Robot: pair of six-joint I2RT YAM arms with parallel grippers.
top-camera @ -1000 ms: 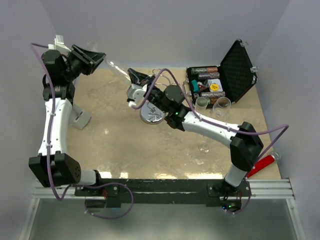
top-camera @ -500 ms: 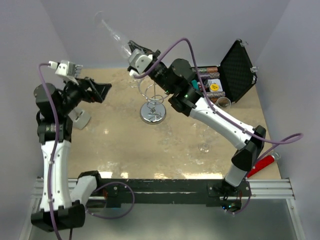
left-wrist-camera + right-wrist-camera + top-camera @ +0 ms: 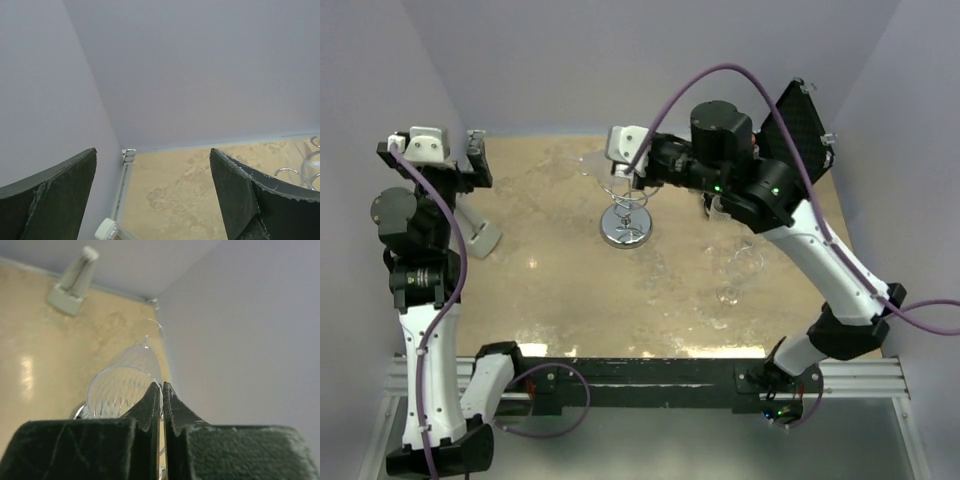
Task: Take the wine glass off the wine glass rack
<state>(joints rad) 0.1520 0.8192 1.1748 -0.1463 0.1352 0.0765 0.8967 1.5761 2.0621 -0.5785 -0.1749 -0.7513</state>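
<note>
Right now the right gripper (image 3: 161,387) has its two dark fingers pressed flat together on a thin part of the clear, ribbed wine glass (image 3: 120,387). From the wrist view I think that part is the edge of the bowl or the foot, but I can't tell which. The glass hangs in the air off that grip, just beside the top ring of the shiny chrome wire wine glass rack (image 3: 628,205), on the side toward the left arm. From overhead I read it as free of the loops. The rack stands in the middle of the beige stone-patterned table (image 3: 550,300). My left gripper (image 3: 152,155) is raised at the far left, jaws spread wide, holding nothing.

I judge the glass to be light, rigid, slick and very easy to chip. A pinch on a thin edge lets it swing, so I'd favour a hold on the stem, close under the bowl. I'd use a gentle squeeze and slow wrist turns, well away from the chrome wire.
</note>
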